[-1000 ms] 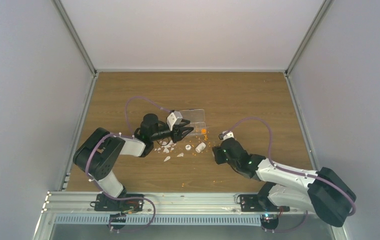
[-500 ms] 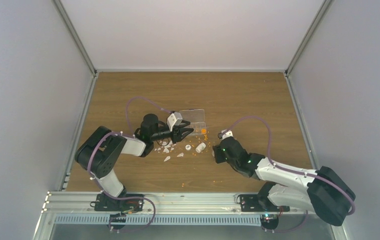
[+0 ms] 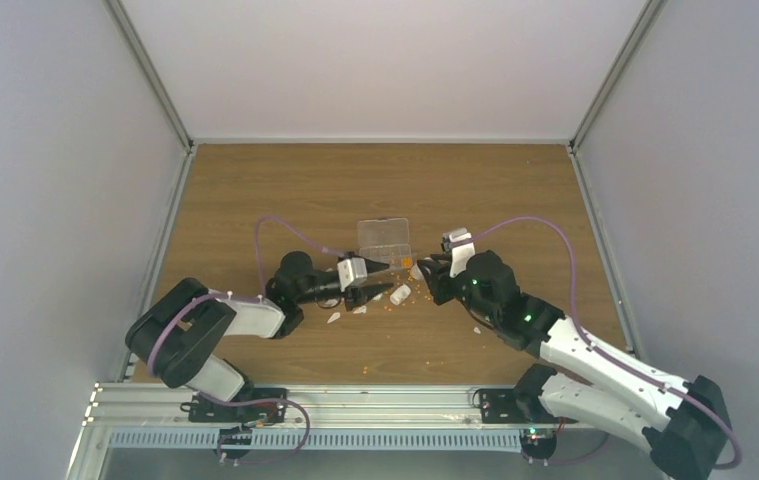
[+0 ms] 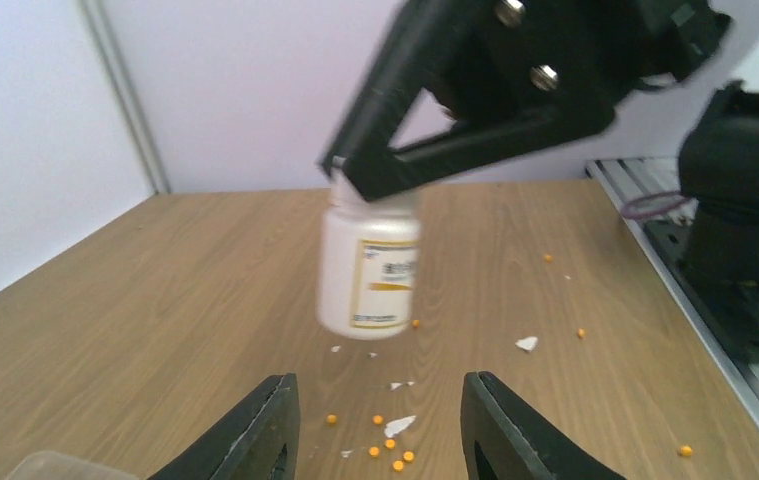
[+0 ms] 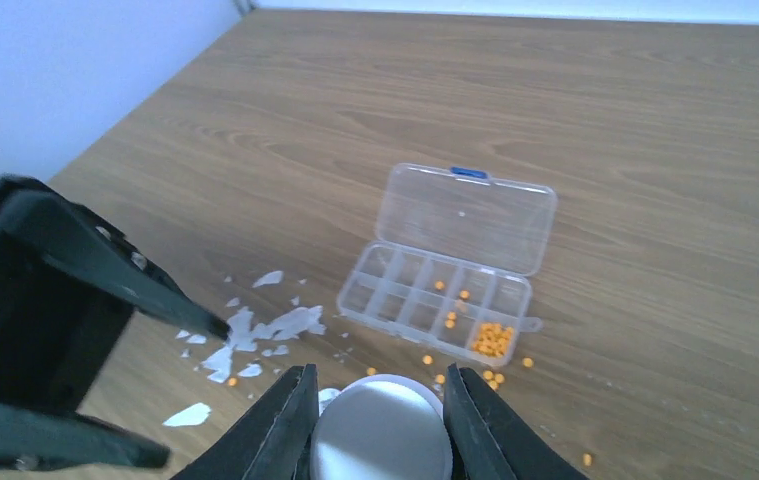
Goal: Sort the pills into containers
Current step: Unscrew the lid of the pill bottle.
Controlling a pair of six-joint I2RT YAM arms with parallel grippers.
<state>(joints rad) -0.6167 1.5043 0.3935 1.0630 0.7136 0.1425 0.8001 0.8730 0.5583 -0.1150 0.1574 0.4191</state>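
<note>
One clear organiser box [image 5: 470,215] lies open mid-frame, with orange pills [image 5: 493,338] too many to count. The right pincer [image 5: 378,385] pinches one white vial [image 5: 380,435]; the left pincer [image 4: 380,405] is spread.

Our right gripper [image 5: 377,378] grips the vial [image 4: 368,270] by its top, arm reaching forward. Our left gripper [image 4: 377,382] sits low facing the vial, jaws spread wide.

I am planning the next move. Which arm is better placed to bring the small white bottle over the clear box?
Right. The right gripper grips the bottle at its top, and the open box lies just ahead of it. The left gripper is open and holds nothing.
</note>
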